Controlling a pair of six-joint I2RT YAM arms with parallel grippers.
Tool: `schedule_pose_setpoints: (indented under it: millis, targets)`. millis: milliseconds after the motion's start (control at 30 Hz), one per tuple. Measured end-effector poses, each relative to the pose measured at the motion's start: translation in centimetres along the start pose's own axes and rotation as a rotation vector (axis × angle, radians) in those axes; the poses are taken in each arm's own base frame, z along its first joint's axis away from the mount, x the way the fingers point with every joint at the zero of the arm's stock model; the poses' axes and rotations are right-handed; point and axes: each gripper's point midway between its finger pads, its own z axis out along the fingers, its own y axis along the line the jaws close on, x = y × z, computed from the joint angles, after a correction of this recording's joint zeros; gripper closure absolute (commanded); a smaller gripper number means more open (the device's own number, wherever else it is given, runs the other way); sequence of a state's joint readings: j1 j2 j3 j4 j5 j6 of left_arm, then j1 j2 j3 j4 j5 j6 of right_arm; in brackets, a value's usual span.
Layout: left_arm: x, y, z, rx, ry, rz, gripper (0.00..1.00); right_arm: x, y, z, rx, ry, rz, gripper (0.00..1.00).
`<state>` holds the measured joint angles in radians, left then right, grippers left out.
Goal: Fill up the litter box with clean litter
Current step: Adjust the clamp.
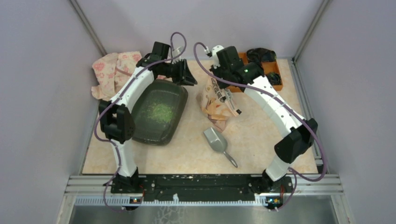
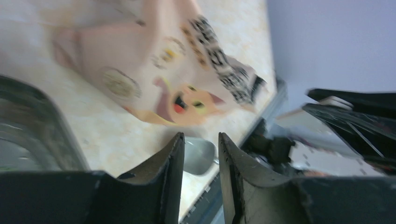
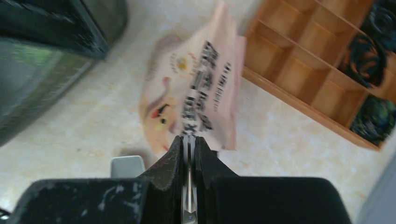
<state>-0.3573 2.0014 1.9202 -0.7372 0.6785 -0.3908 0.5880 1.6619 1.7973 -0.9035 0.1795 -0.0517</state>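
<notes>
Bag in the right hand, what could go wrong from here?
1. The right hand pinches only a thin edge of the bag, so the bag may slip and drop.
2. The bag hangs over the table beside the litter box, not above it. Anything that pours out now would likely miss the box.
3. The left hand, open and empty, is close to the bag, so the arms might collide.

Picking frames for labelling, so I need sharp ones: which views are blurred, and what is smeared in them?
Top external: sharp, evenly lit, soft shadows. Left wrist: motion blur smears the printed bag and litter box rim; its own fingers are crisper. Right wrist: bag print and orange organiser soft.
</notes>
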Motion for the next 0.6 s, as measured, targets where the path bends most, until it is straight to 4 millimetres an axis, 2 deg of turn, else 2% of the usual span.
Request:
schedule_pose_setpoints:
  millis: [67, 167, 300, 400, 600]
  targets:
    - [1.0, -1.6, -0.6, 0.086, -0.001, -0.012, 0.53, -0.8, 1.7, -0.6, -0.081, -0.050, 0.000, 1.00]
    - [2.9, -4.5, -1.9, 0.237, 0.000, -0.025, 0.47, -1.7, 3.4, -2.4, -0.180, -0.125, 0.019, 1.00]
    - [5.8, -8.3, -3.9, 0.447, -0.019, -0.024, 0.45, -4.9, 4.5, -6.1, -0.291, -0.279, 0.085, 1.00]
    - [6.8, -9.9, -4.8, 0.538, -0.027, -0.004, 0.45, -7.2, 5.2, -8.3, -0.389, -0.377, 0.160, 1.00]
    - [7.4, -11.5, -6.3, 0.634, -0.090, 0.091, 0.42, -9.5, 7.6, -10.0, -0.600, -0.430, 0.280, 1.00]
